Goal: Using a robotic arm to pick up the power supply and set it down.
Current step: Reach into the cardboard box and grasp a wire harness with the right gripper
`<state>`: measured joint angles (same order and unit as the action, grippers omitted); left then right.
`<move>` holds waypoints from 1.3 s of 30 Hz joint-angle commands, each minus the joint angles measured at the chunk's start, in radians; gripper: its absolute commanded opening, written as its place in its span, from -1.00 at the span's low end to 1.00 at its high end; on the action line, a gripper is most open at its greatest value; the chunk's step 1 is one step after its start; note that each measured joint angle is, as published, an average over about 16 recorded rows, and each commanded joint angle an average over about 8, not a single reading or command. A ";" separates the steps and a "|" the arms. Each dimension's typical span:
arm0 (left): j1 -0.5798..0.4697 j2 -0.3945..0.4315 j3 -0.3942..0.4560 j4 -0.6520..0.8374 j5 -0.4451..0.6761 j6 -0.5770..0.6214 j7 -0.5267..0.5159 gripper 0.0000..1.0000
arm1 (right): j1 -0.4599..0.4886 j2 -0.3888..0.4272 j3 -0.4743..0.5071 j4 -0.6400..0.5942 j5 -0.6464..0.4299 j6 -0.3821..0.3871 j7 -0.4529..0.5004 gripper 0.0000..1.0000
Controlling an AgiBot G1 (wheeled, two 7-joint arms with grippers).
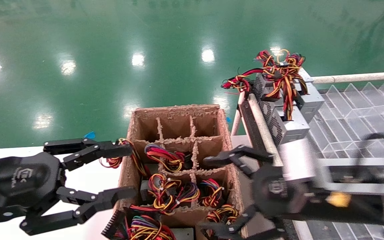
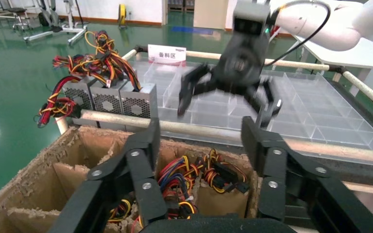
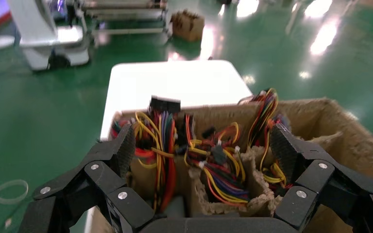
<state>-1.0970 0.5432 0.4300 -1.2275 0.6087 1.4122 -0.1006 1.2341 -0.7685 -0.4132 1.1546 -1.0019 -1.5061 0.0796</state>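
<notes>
Head view: right gripper (image 1: 227,193) spread wide over cardboard divider box (image 1: 178,115), claw fingers empty; left gripper (image 1: 112,176) likewise spread at the box's opposite wall. Below and between both, power supplies (image 1: 170,195) standing on end in the cells, long axes likely vertical, wire bundles pointing up. Probably heavy, rigid sheet metal with smooth faces; wires soft but a place for a grip. Best taken by the wire bundle, with the case hanging below.
</notes>
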 commanded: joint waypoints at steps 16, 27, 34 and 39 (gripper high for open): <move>0.000 0.000 0.000 0.000 0.000 0.000 0.000 -1.00 | 0.222 -0.237 -0.172 -0.276 -0.287 -0.037 -0.184 -1.00; 0.000 0.000 0.000 0.000 0.000 0.000 0.000 -1.00 | 0.245 -0.250 -0.191 -0.289 -0.335 0.000 -0.208 -1.00; 0.000 0.000 0.000 0.000 0.000 0.000 0.000 -1.00 | 0.243 -0.242 -0.192 -0.272 -0.345 0.015 -0.194 -1.00; 0.000 0.000 0.000 0.000 0.000 0.000 0.000 -1.00 | 0.235 -0.236 -0.190 -0.269 -0.342 0.018 -0.190 -1.00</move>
<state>-1.0970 0.5432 0.4300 -1.2275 0.6086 1.4122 -0.1006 1.4710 -1.0047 -0.6036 0.8834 -1.3445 -1.4895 -0.1120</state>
